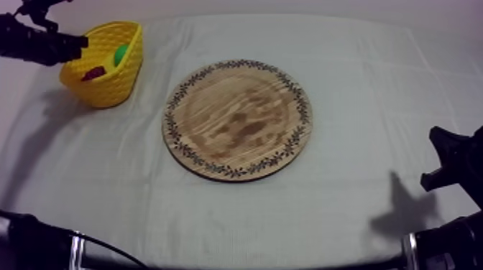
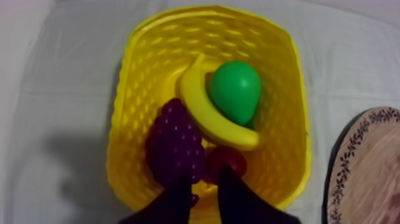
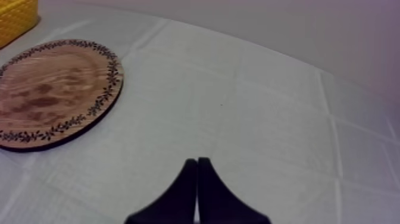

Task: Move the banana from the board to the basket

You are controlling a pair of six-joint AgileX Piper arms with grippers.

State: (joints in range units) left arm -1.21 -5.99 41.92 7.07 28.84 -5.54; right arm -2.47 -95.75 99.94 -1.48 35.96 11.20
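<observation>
Grey-white cloth (image 1: 345,208) covers the worktop, where a round wooden board (image 1: 237,118) lies at the middle. At the far left corner, the banana (image 2: 205,113) rests inside the yellow basket (image 2: 155,59), curled against a pear (image 2: 235,92), beside grapes (image 2: 174,143) and a small red fruit (image 2: 229,159). The left pincer (image 2: 202,184) hovers above the basket, fingers parted, gripping nothing. The right pincer (image 3: 197,161), fingers pressed together, hangs over bare cloth.

The right gripper (image 3: 196,161), closed into a narrow black wedge, hangs above the grey-white cloth of the surface (image 3: 256,101), apart from the round wooden board (image 3: 56,89), with a corner of the yellow basket (image 3: 16,18) beyond the board.
</observation>
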